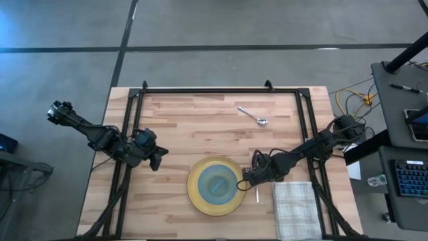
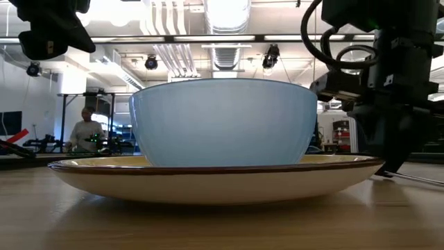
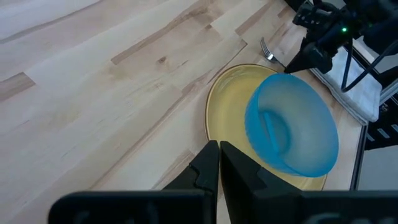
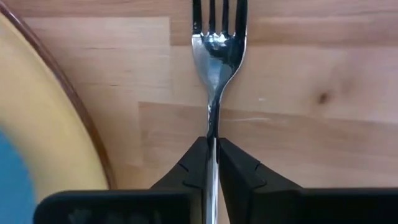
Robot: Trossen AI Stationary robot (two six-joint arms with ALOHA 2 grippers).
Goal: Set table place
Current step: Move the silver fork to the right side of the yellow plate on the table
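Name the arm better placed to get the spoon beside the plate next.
Right, probably. The left gripper is shut on nothing, beside the plate. The right gripper is shut on the fork. The spoon lies far up the table, nearer the right arm.

The high view looks straight down on the whole table [image 1: 200, 114]. The low view sits at tabletop level, close to the plate [image 2: 215, 182] and bowl [image 2: 223, 121] — both also seen from the left wrist view. The right wrist view looks down close — fork [image 4: 214, 56], plate edge.
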